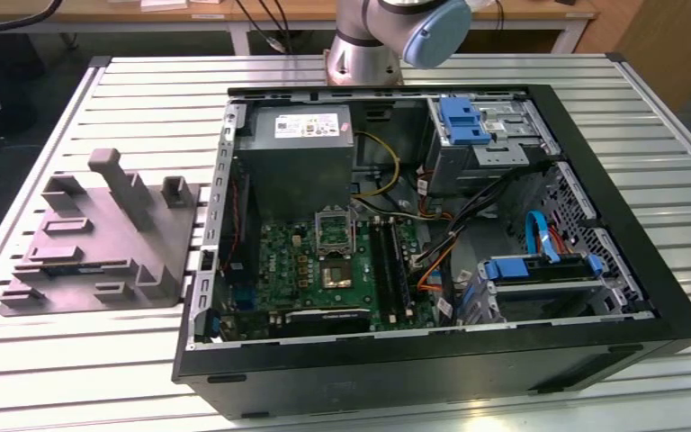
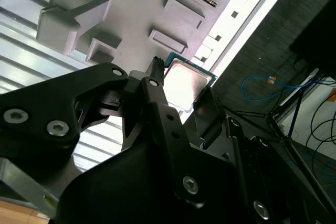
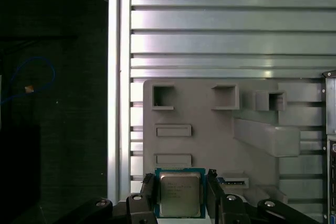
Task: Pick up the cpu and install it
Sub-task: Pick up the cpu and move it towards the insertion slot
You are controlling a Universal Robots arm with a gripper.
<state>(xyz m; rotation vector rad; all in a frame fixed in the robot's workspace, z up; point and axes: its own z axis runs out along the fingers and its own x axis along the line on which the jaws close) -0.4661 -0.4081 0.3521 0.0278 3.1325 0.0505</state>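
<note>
Well, cpu point(image 3: 179, 196) firmly within the hand point(image 3: 181, 178).

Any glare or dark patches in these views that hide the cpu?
Second wrist view: glare washes out the metal top of the cpu, and the gripper is a dark silhouette. First wrist view: the cpu is evenly lit, but the table slats reflect bright bands. Exterior view: even light, with shadow inside the computer case.

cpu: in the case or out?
Out. In the first wrist view the cpu is clamped in the end effector, over the grey tray.
</note>
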